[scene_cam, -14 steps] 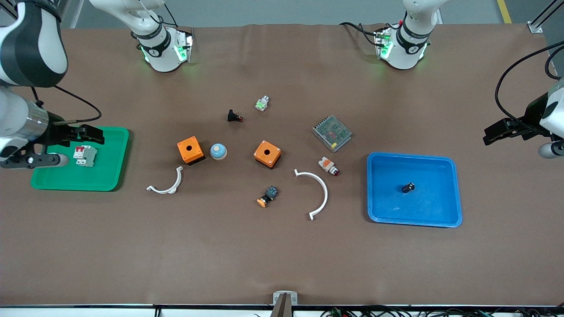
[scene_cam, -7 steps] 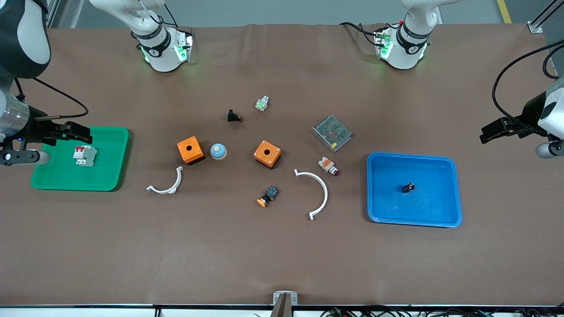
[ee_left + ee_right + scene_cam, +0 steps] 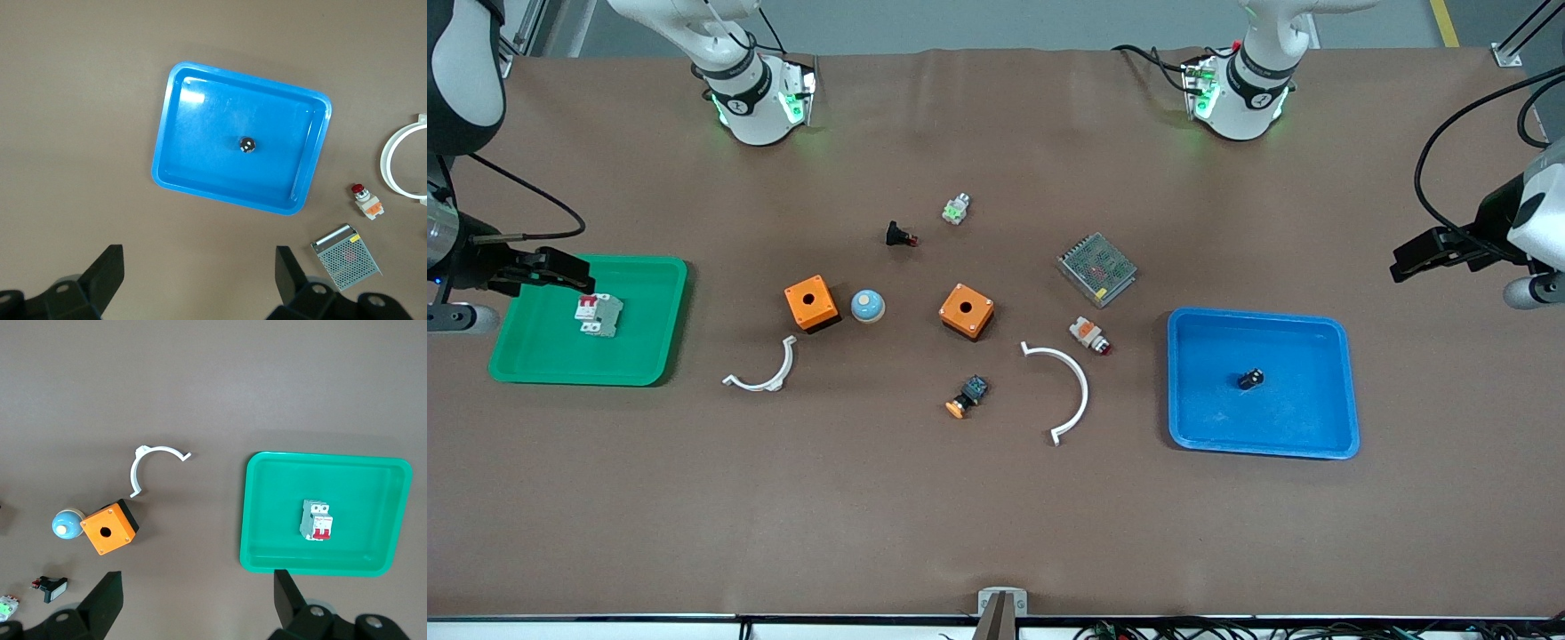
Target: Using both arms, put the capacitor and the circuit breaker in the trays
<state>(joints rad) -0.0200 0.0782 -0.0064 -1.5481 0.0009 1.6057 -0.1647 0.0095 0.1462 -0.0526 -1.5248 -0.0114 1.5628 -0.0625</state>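
Now, from the front: capacitor [image 3: 1250,379] sits in the blue tray [image 3: 1325,338], circuit breaker [image 3: 599,315] in the green tray [image 3: 654,276]. Wrist views: my left end effector [image 3: 199,277] and right end effector [image 3: 197,600] hang spread, empty; best retreat straight upward, clear of both trays.

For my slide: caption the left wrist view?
Capacitor resting in the blue tray, open left gripper hovering above.
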